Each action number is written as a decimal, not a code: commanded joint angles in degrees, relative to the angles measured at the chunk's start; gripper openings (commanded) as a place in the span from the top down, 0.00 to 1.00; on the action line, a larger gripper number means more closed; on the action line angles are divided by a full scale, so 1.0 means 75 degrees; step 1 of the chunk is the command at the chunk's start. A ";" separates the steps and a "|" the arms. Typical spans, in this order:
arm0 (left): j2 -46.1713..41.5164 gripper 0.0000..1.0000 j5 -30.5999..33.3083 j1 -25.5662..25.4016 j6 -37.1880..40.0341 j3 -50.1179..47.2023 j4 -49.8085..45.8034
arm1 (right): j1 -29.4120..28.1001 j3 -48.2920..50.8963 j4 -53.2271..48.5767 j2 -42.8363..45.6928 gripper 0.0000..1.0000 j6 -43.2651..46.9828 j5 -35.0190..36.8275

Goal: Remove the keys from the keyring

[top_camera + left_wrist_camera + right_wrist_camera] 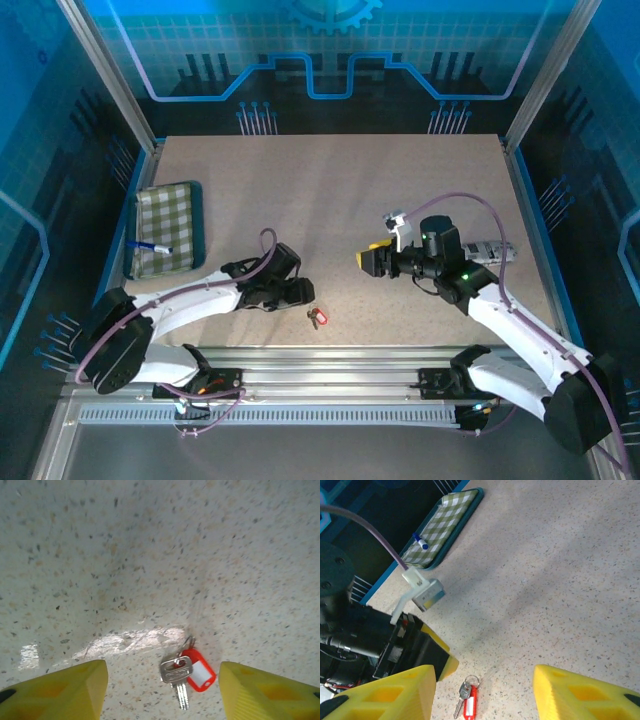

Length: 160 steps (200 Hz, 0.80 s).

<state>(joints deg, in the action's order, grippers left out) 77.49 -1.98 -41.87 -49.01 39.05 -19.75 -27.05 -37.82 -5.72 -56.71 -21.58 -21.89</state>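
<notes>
Grey keys (pixel 176 676) lay by the tabletop's (pixel 330 190) near edge, shafts seemingly toward that edge, the left gripper (pixel 300 292) the nearer one; right gripper (pixel 366 260) farther. Both spread, empty.

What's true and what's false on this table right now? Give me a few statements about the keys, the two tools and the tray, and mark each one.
1. The keys lie on the table. True.
2. The tag on the keyring is green. False: it is red.
3. The left tool is shut on the keys. False: its jaws stand open and the keys lie untouched on the table.
4. The right tool holds nothing. True.
5. A pen lies on the checked cloth in the tray. True.
</notes>
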 commanded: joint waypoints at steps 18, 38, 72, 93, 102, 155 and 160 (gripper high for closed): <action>0.0454 0.49 -0.0603 -0.0235 -0.0570 -0.0314 0.0858 | -0.0108 0.0234 0.0284 0.0041 0.46 -0.0101 0.0132; 0.0703 0.55 -0.0686 -0.0232 -0.0543 -0.0230 0.0913 | -0.0108 0.0250 0.0328 -0.0003 0.46 -0.0120 0.0118; 0.1036 0.59 -0.0665 -0.0282 -0.0435 -0.0075 0.0981 | -0.0084 0.0285 0.0348 -0.0033 0.46 -0.0126 0.0101; 0.1230 0.65 -0.0754 -0.0291 -0.0386 -0.0011 0.1133 | -0.0075 0.0313 0.0340 -0.0021 0.46 -0.0121 0.0106; 0.1310 0.68 -0.0734 -0.0322 -0.0335 0.0059 0.1126 | -0.0062 0.0331 0.0350 -0.0020 0.46 -0.0113 0.0096; 0.1719 0.80 -0.0744 -0.0529 -0.0049 0.0513 0.1063 | -0.0009 0.0379 0.0421 -0.0148 0.46 -0.0159 0.0027; 0.1735 0.81 -0.0744 -0.0553 -0.0030 0.0557 0.1052 | -0.0004 0.0373 0.0420 -0.0160 0.46 -0.0160 0.0024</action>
<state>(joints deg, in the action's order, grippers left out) 88.44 -5.82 -44.49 -50.98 41.04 -13.78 -27.05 -35.42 -3.84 -57.56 -22.41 -21.43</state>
